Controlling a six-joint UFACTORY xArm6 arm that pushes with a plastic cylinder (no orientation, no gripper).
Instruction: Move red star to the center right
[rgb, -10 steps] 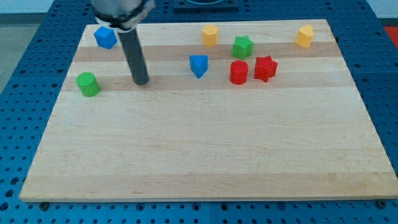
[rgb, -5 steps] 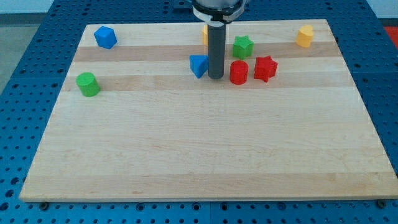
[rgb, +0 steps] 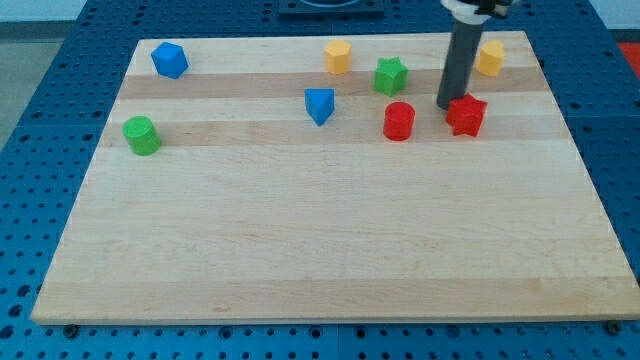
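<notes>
The red star (rgb: 467, 116) lies in the upper right part of the wooden board (rgb: 330, 230). My tip (rgb: 447, 105) touches the star's upper left edge. The rod rises from there toward the view's top. A red cylinder (rgb: 399, 121) stands to the left of the star, apart from it.
A green star (rgb: 390, 75) lies up and left of my tip. A yellow block (rgb: 490, 58) sits at the top right, just right of the rod. Another yellow block (rgb: 338, 56), a blue block (rgb: 319, 104), a blue block (rgb: 169, 60) and a green cylinder (rgb: 141, 135) lie further left.
My tip has swept from the board's left to the right, passing the blue block and red cylinder. The red star has shifted right and slightly down; the red cylinder moved a little right.
</notes>
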